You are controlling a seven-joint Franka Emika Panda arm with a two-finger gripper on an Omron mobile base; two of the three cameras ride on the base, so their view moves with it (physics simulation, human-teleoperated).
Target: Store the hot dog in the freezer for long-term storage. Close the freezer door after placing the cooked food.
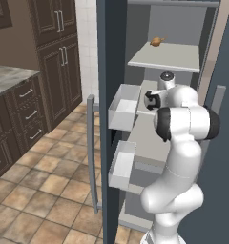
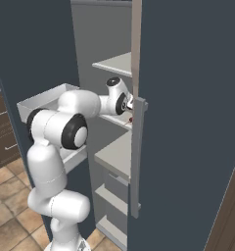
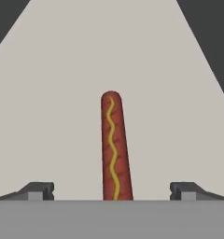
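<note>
Hand view: hot dog (image 3: 115,147) flat on pale freezer shelf (image 3: 53,116), between wide-apart jaws.

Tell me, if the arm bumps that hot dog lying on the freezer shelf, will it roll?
Probably: the hot dog is a smooth round cylinder lying flat on the pale shelf, so a sideways nudge would likely roll it. It looks small and light, probably slightly soft. The open gripper isn't touching it.
</note>
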